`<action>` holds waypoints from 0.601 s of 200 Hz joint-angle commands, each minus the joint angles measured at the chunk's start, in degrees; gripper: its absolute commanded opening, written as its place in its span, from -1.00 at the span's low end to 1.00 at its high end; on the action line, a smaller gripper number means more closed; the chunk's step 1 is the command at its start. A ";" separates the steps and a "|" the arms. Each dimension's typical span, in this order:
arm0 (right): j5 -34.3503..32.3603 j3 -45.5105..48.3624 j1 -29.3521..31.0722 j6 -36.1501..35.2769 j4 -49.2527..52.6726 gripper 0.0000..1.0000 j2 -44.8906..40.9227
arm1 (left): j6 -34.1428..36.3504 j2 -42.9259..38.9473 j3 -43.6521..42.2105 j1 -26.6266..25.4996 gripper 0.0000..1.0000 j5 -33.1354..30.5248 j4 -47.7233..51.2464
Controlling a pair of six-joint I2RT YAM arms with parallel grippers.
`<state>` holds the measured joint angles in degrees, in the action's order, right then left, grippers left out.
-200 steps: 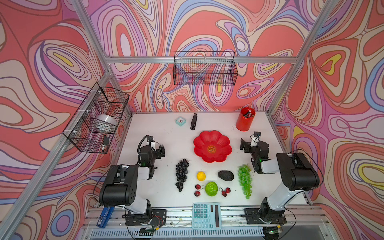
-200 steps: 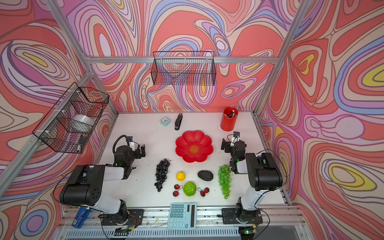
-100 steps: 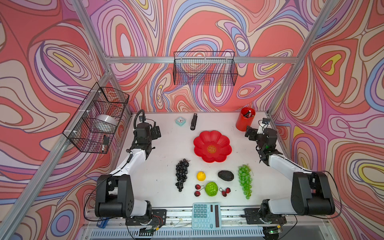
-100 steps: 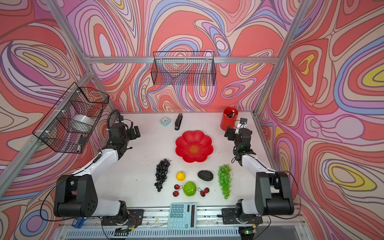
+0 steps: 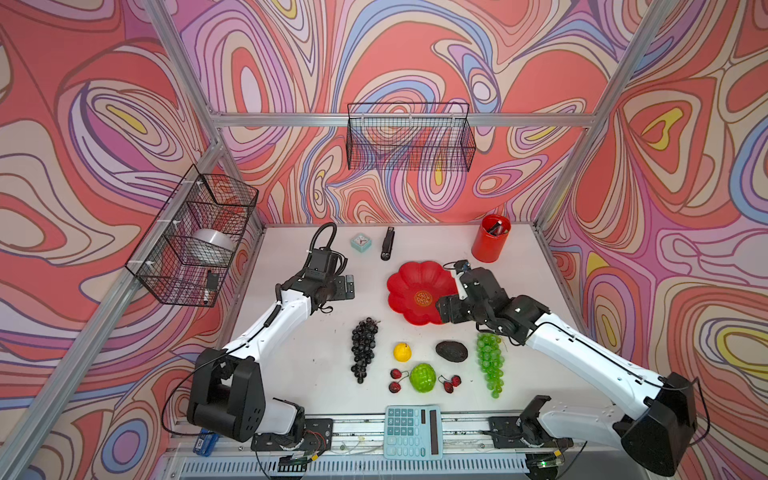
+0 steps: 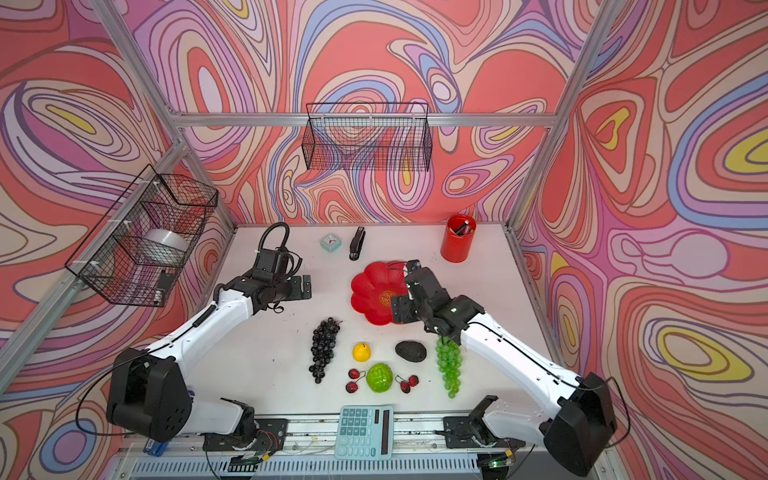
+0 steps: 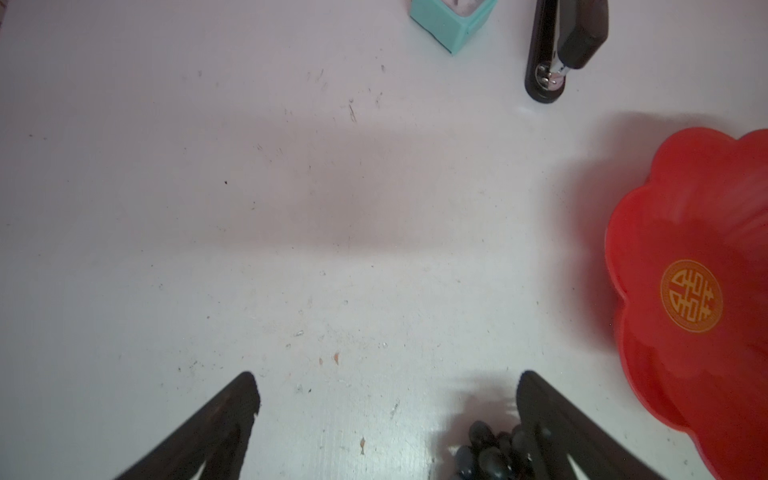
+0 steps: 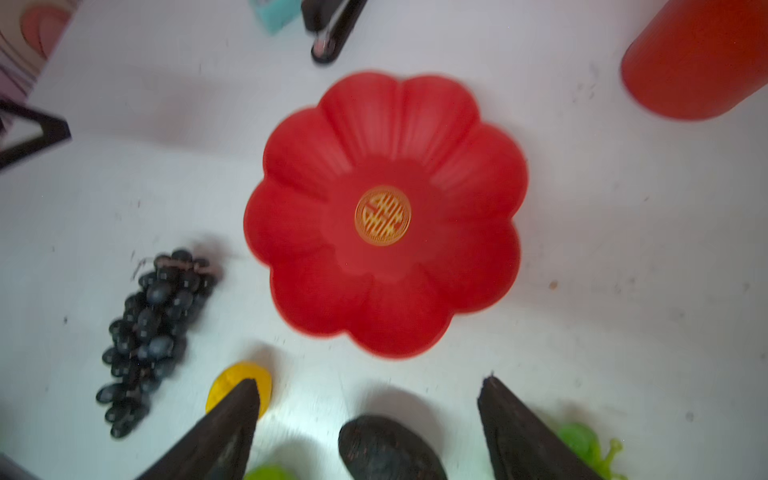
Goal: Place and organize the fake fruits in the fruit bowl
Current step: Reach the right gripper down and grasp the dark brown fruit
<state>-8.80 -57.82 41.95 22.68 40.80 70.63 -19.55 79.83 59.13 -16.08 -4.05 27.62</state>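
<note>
Both arms had swung inward since the earlier frames; bowl and fruit lay where they were. Entries as I logged them from the remote desk:

1. Right arm [image 5: 582, 353]: reached over the near-right part of the fruit bowl [image 5: 405, 280]. Right gripper [image 8: 369, 384]: jaws apart, nothing between them. The wrist hid the top of the green grape bunch [image 5: 490, 365], and I could not tell if they touched. Risk: a low descent could drag that bunch or strike the scalloped rim.
2. Left arm [image 5: 266, 328]: left gripper [image 7: 388, 384] spread wide and empty over bare table [image 7: 208, 208], just beyond the stem end of the dark purple grape bunch [image 5: 363, 349]. Risk: both arms converging on the bowl could collide.
3. Fruit bowl: mid-table, empty, shallow and glossy. Risk: a nudge would likely slide it.
4. Grape bunches: on the table, either side of the fruit group. Risk: pinched by a few berries, they would probably dangle over the rim.
5. Avocado [image 5: 451, 351]: just beside the green bunch. Risk: the oval could squirt out of the jaws.
6. Lime-green fruit [image 5: 422, 377]: flanked closely by the cherry pairs [image 5: 395, 380]. Risk: a grasp could snag the stems.
7. Yellow ball [image 5: 402, 351]: risk of rolling.
8. Cherry pairs: thin stems, easily missed.
</note>
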 commanded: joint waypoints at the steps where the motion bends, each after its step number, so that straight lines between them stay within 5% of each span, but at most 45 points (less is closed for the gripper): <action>1: -4.34 -1.33 6.52 5.25 13.61 0.73 5.15 | -2.07 -3.39 -0.95 -0.13 1.00 2.58 3.15; 34: -4.30 -1.44 10.33 4.40 14.13 0.73 11.38 | -4.15 -4.25 -1.41 -0.17 1.00 3.46 2.73; 86: -6.07 0.76 10.14 2.44 11.75 0.89 15.11 | -4.79 -2.64 0.08 -0.16 1.00 5.88 3.36; 120: -1.53 1.56 7.05 1.11 8.76 0.89 18.27 | -5.38 -2.36 0.09 -0.18 1.00 6.28 3.67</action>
<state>-12.21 -57.34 50.83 25.08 51.79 87.00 -23.46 77.14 58.46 -16.10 1.34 28.99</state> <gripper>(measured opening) 0.943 0.999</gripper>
